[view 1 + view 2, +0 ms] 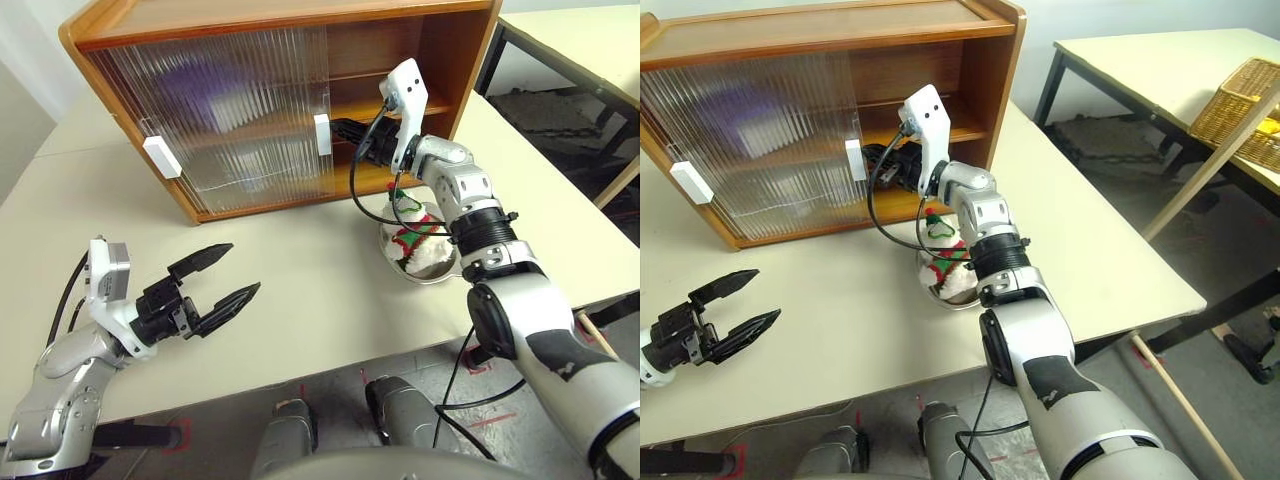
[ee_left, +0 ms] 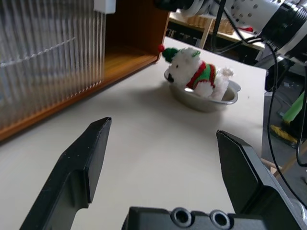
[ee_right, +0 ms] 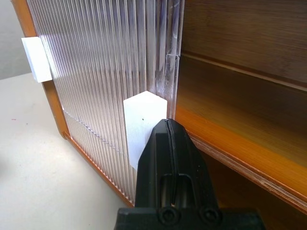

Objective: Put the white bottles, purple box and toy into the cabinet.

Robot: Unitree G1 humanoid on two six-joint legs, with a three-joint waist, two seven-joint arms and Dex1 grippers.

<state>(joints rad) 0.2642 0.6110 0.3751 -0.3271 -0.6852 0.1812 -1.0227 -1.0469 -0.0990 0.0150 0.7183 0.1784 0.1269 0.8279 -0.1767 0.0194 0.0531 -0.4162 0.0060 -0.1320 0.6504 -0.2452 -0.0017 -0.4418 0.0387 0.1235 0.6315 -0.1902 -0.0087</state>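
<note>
- Toy [image 2: 196, 76]: lies in a shallow metal dish [image 2: 225, 98] on the desk [image 1: 300, 300], just in front of the cabinet's open R side, under the right arm. Not yet stowed.
- Purple box: a blurred lilac shape [image 1: 200, 85] shows thru the ribbed doors on the upper level, prob. the box already inside; can't confirm.
- White bottles: can't make them out behind the ribbed panels.
- Cabinet [image 1: 280, 20]: the 2 sliding doors cover the L and mid part; R section open, middle shelf [image 1: 440, 105] bare where it shows. 2 white block handles: 1 far L [image 1: 161, 156], 1 at the inner door edge [image 3: 141, 129].
- Right tool [image 3: 170, 158]: fingers pressed together, nothing between them, tip set against the inner handle's side, at the edge of the opening.
- Step in hand (judged): working the sliding door w/ the shut tool as a pusher, i.e. door handling, not a pick.
- Left tool [image 1: 215, 280]: fingers wide apart, empty, hovering low over the desk, well apart from the toy, aimed roughly toward the dish.
- Next move calls for (judged): steady sideways push along the door track, keeping contact on the handle's flat face so the tip doesn't slip off; then a tool must go for the toy, w/o snagging the dish rim.
- Risk: the right arm's cable [image 1: 360, 190] hangs near the toy.
</note>
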